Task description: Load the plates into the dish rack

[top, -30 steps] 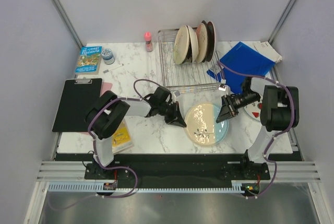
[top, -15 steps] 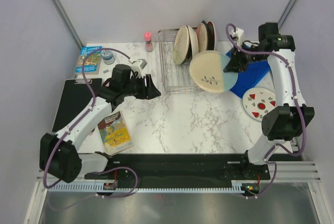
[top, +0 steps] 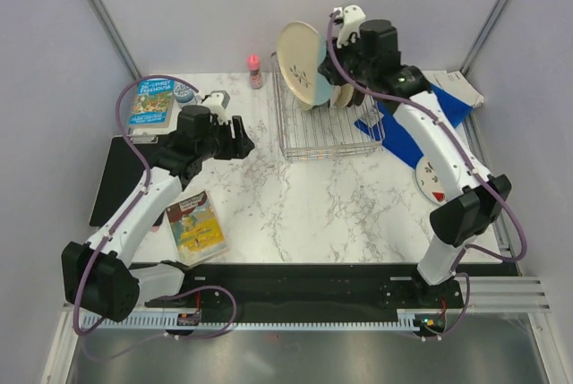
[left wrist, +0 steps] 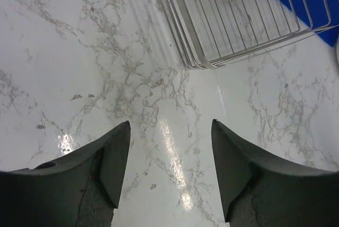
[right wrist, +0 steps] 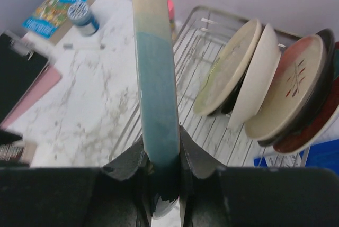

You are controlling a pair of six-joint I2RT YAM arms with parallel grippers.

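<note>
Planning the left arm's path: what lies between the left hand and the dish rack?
Only bare marble tabletop, seen in the left wrist view, separates left hand from dish rack.

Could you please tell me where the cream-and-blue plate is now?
Top view, upper middle: the right gripper holds this plate on edge above the dish rack, at its left end.

Empty rack (top: 313,129) slots beside plates (right wrist: 233,76)

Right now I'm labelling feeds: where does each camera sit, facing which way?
Top external: above and behind the robot, looking down at the table; left arm, right arm show.
Left wrist: faces down at table and dish rack; left tool shows.
Right wrist: faces along the held plate toward the dish rack; right tool shows.
All share the dish rack.
</note>
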